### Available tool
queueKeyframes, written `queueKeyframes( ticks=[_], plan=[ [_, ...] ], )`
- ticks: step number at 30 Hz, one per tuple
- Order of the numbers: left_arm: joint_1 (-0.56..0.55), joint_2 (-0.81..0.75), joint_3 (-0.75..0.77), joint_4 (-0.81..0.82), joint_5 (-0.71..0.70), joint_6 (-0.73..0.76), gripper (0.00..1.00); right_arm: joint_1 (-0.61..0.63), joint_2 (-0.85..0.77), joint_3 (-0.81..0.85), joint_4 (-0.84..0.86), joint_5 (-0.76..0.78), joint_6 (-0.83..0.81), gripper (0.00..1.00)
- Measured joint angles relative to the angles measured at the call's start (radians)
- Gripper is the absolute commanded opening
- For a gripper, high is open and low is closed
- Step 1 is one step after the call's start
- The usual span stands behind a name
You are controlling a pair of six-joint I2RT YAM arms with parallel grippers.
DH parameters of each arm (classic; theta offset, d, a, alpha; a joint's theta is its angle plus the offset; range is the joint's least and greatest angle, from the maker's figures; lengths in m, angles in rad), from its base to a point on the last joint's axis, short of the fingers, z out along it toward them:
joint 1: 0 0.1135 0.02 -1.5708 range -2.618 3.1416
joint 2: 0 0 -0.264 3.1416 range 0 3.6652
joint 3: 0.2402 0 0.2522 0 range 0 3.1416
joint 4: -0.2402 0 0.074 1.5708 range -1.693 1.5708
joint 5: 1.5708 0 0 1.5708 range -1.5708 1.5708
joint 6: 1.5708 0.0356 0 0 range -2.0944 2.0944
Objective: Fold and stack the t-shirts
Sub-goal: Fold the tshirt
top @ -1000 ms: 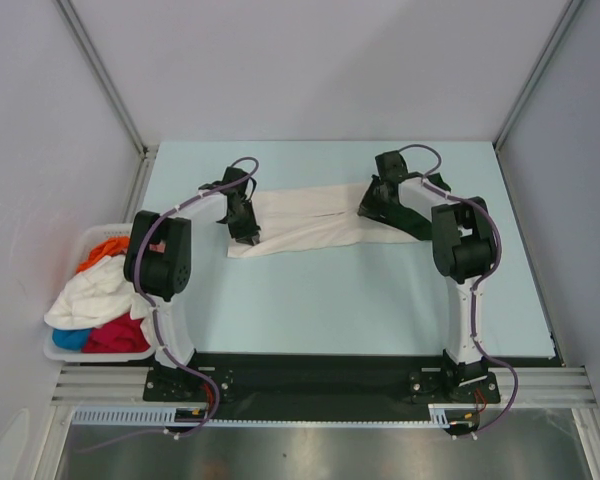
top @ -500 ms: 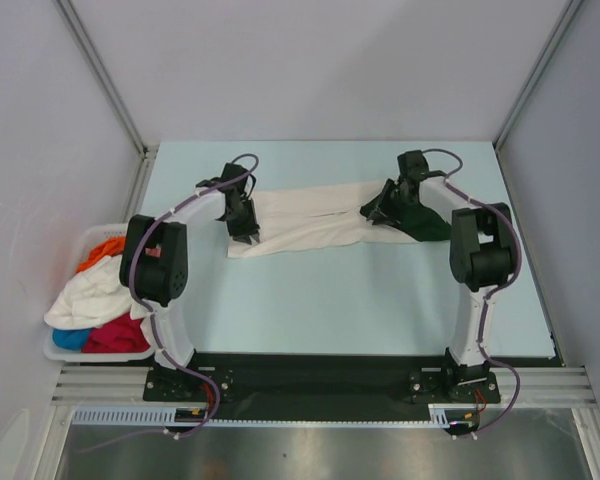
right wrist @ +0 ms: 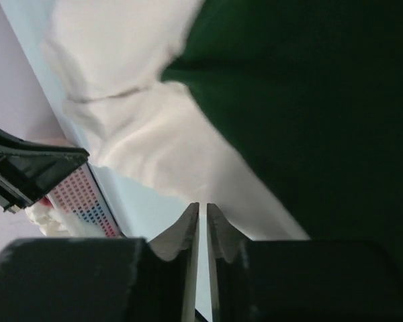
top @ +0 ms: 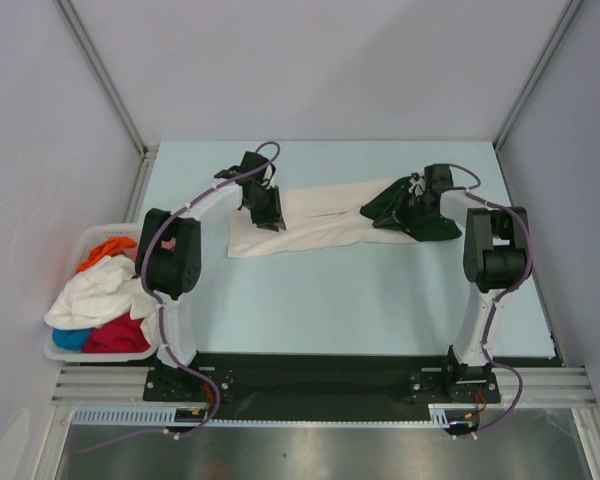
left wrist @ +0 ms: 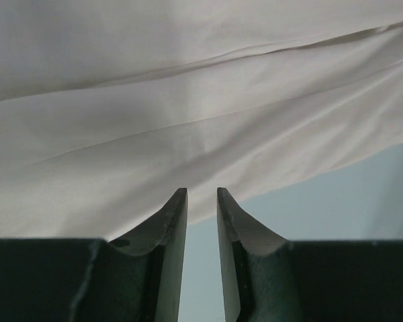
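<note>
A cream-white t-shirt (top: 320, 220) with dark green sleeves (top: 430, 225) lies folded into a long strip across the far middle of the table. My left gripper (top: 270, 220) hangs over the strip's left part. In the left wrist view the left gripper (left wrist: 201, 194) has a narrow gap between its jaws, holds nothing, and its tips stand at the edge of the cream cloth (left wrist: 188, 121). My right gripper (top: 405, 205) is over the green sleeve end. In the right wrist view the right gripper (right wrist: 203, 206) has its jaws nearly together and empty, above cream cloth (right wrist: 154, 147) and green cloth (right wrist: 309, 100).
A white plastic basket (top: 65, 352) stands off the table's left edge. It holds a white tee (top: 95, 295), an orange one (top: 105, 250), a red one (top: 115, 335) and a blue one (top: 70, 338). Grey walls enclose the table on three sides.
My left gripper has moved right from the strip's left end to over the cloth. My right gripper has moved right and its arm has swung outward. The shirt lies much as before.
</note>
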Motion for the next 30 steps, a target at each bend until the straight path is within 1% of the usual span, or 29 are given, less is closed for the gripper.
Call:
queueKeyframes(
  ticks=[3, 6, 9, 12, 14, 16, 19, 21, 26, 30],
  plan=[
    [-0.004, 0.035, -0.037, 0.01, -0.006, 0.003, 0.29, -0.008, 0.026, -0.1, 0.049, -0.028, -0.001, 0.08],
    [-0.002, 0.038, -0.11, 0.021, -0.034, 0.019, 0.28, -0.057, 0.031, -0.196, 0.068, -0.064, -0.002, 0.05],
    [0.005, 0.029, -0.127, 0.042, -0.037, 0.037, 0.26, -0.125, 0.034, -0.21, 0.078, -0.103, -0.014, 0.04],
    [0.005, 0.009, -0.15, 0.06, -0.047, 0.053, 0.28, -0.166, 0.024, -0.21, 0.056, -0.103, -0.029, 0.04],
    [0.005, -0.012, -0.163, 0.053, -0.074, 0.068, 0.31, -0.174, -0.005, -0.211, 0.018, -0.077, -0.039, 0.08],
    [0.008, -0.036, -0.169, 0.02, -0.11, 0.08, 0.35, -0.174, -0.058, -0.211, -0.024, -0.058, -0.042, 0.09],
    [0.015, -0.075, -0.161, -0.021, -0.133, 0.089, 0.37, -0.159, -0.14, -0.2, -0.053, -0.058, -0.041, 0.12],
    [0.018, -0.089, -0.131, -0.044, -0.127, 0.087, 0.38, -0.135, -0.148, -0.164, -0.055, -0.064, -0.037, 0.13],
    [0.023, -0.081, -0.048, -0.046, -0.075, 0.069, 0.37, -0.018, -0.042, -0.069, 0.021, -0.106, 0.025, 0.16],
    [0.042, -0.035, -0.046, -0.017, -0.05, 0.057, 0.36, 0.054, 0.065, -0.048, 0.069, -0.129, 0.054, 0.16]
  ],
)
